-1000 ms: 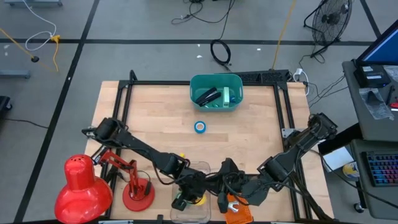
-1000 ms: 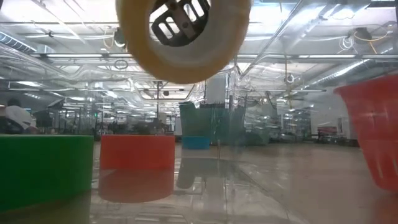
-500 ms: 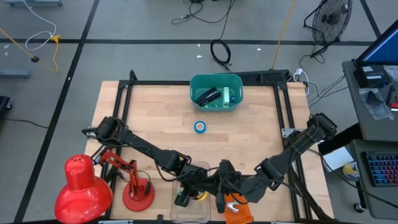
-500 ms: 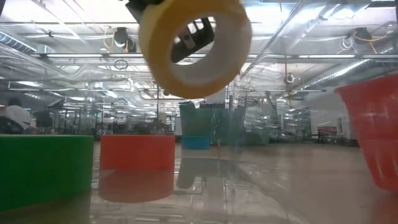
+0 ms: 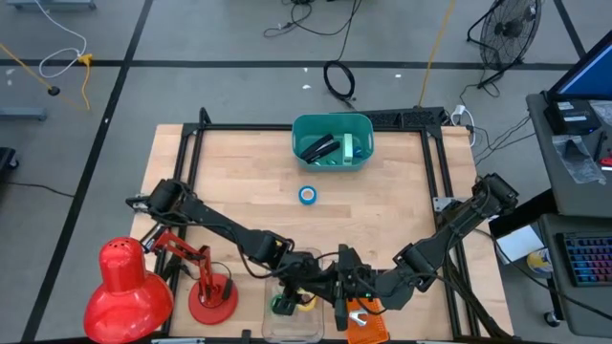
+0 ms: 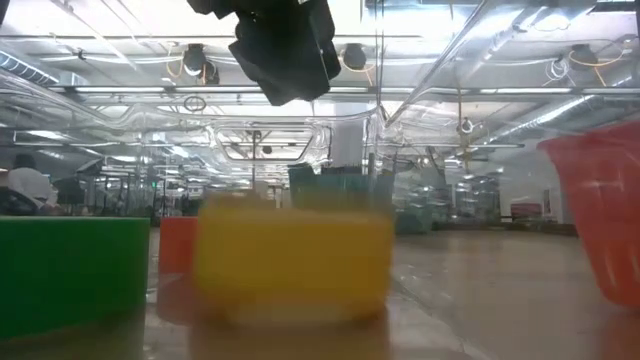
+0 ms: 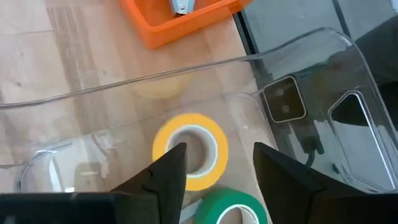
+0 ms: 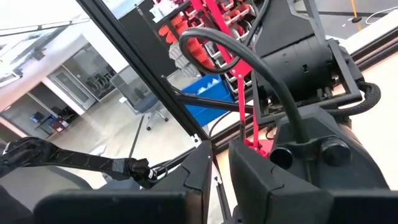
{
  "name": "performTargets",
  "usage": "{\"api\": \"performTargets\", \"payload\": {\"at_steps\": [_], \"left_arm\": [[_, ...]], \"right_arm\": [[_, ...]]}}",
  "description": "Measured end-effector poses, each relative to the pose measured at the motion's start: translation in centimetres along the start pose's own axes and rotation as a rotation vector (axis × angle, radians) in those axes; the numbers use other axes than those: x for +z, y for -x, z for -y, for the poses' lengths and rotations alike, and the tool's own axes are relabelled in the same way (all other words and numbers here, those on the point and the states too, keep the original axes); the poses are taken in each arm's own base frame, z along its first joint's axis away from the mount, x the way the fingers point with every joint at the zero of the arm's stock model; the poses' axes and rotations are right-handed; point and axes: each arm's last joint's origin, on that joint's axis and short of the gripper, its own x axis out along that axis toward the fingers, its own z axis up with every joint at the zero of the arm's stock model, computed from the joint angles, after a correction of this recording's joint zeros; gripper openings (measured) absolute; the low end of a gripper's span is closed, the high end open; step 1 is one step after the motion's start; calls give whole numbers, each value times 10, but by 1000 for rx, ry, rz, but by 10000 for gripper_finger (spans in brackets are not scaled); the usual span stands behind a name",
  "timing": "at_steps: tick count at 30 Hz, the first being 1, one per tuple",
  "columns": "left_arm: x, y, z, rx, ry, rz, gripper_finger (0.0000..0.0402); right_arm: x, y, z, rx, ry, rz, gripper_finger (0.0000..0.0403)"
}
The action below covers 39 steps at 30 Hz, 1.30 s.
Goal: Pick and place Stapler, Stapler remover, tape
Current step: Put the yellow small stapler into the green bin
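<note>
While left tool (image 7: 214,171) gapes empty above, yellow tape (image 7: 190,150) lies flat, core up

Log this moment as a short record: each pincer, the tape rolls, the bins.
left pincer: open, above the yellow tape roll
right pincer: shut, empty, near the table's front edge
yellow tape roll: inside the clear container, beside the green tape roll
blue tape roll: on the table, mid-table
teal bin: far side of the table
</note>
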Motion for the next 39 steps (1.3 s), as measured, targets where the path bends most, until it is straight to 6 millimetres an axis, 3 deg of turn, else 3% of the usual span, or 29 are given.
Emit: {"api": "performTargets", "payload": {"at_steps": [7, 15, 22, 29, 35, 39], "left_arm": [[2, 12, -10, -2, 68, -14, 194], [10, 70, -15, 23, 107, 57, 195], [0, 115, -25, 272, 164, 32, 194], [-12, 124, -65, 513, 420, -22, 168], [-31, 120, -112, 486, 716, -46, 155], [-54, 111, -130, 439, 850, -95, 155]], "right_arm": [[1, 2, -4, 38, -4, 2, 48], [13, 12, -24, 176, 51, 136, 48], [17, 19, -28, 189, 86, 157, 47], [8, 16, -18, 93, 89, 73, 47], [12, 34, 12, -217, 38, -12, 47], [25, 51, 31, -340, 52, -72, 47]]}}
